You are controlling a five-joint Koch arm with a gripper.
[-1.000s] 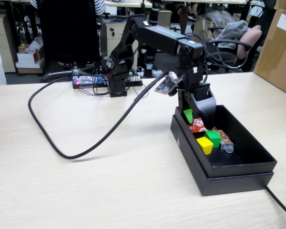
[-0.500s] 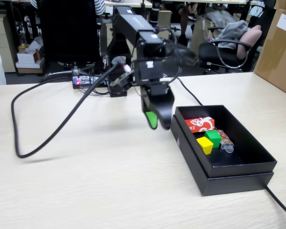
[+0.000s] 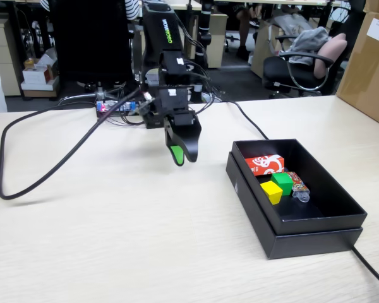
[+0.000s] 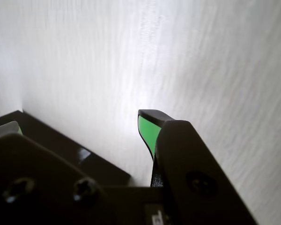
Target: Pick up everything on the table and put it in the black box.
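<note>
Gripper up in the air over the table, left of the black box in the fixed view, well apart from it. Nothing held. Green pads on the tips. Open wide in the wrist view, one tip far left, the other in the middle.

Inside the black box: red block near the far end, green cube and yellow cube touching, just in front of the red block. Little patterned tube beside the green cube, toward the right wall.
</note>
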